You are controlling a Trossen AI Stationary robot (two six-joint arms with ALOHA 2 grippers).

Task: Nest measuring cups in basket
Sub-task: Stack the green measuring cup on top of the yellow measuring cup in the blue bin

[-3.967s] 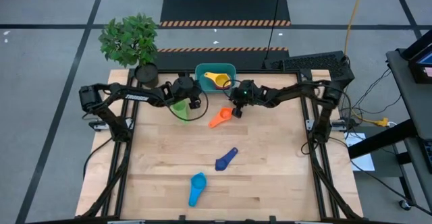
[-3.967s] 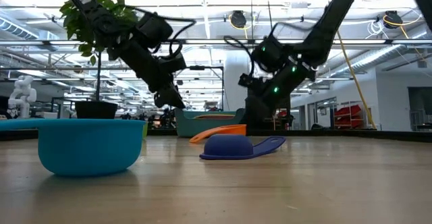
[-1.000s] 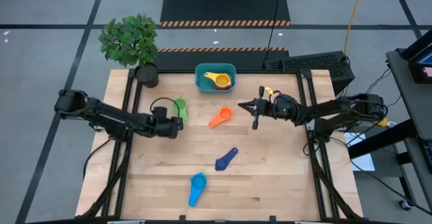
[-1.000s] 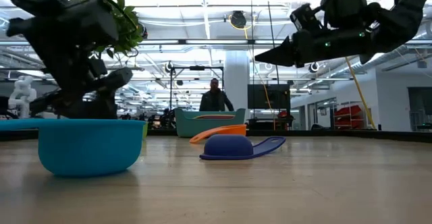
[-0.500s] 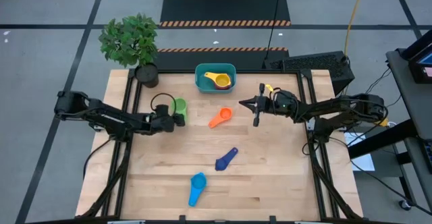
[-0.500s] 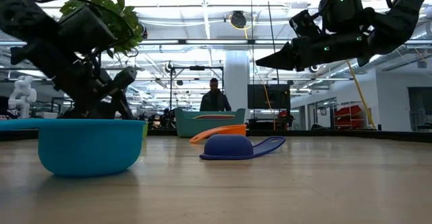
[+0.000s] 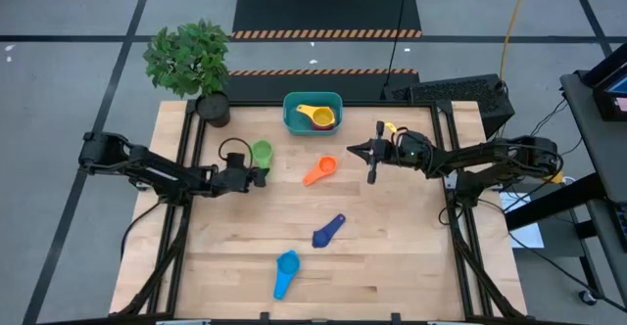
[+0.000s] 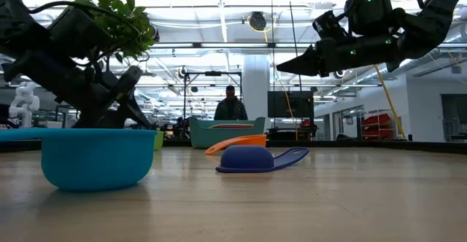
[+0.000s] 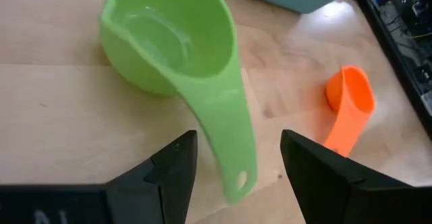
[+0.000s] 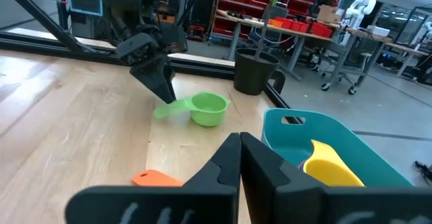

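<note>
Left jaws straddling green cup handle, not clamped.
High view: my left gripper (image 7: pixel 257 174) is sitting at the green cup (image 7: pixel 261 153), near the basket (image 7: pixel 313 114). Left wrist view: the handle is lying between my spread fingers (image 9: pixel 172 170). Right wrist view: my right gripper (image 10: pixel 239 158) is staying clenched, empty.

Green cup (image 9: pixel 169 45), orange cup (image 7: pixel 318 170), dark blue cup (image 7: pixel 327 231), light blue cup (image 7: pixel 285 271) — teal basket (image 7: pixel 291 117), yellow cup (image 7: pixel 314 115) inside.

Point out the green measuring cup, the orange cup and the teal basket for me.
green measuring cup (image 9: pixel 169 45): left wrist view, inside of its bowl.
orange cup (image 7: pixel 325 164): high view, its bowl.
teal basket (image 10: pixel 283 126): right wrist view, its near rim.
</note>
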